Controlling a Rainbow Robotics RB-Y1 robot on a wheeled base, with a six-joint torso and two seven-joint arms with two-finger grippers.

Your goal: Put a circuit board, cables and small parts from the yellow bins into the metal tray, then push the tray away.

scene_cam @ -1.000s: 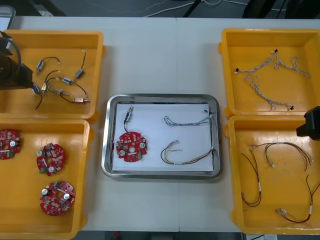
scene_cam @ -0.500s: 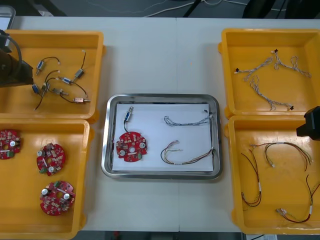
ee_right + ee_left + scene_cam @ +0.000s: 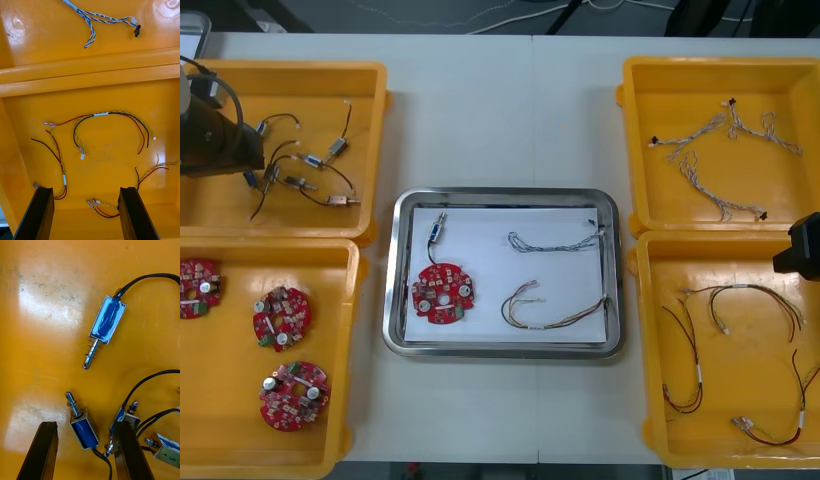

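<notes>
Both pairs of jaws released over the side bins, loaded tray in the middle.
The left arm hangs over the far left yellow bin, jaws spread above small metal parts, gripping nothing. Mid-surface, the metal tray holds a circuit board, one metal part, a blue-and-white cable and a thin cable. The right arm is over the near right bin, jaws apart above red and yellow cables.

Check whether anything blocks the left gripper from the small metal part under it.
Nothing visible does. The open left gripper straddles a small metal part lying bare in the yellow bin; a second part sits close against one finger. The right gripper hangs over the red and yellow cables.
</notes>
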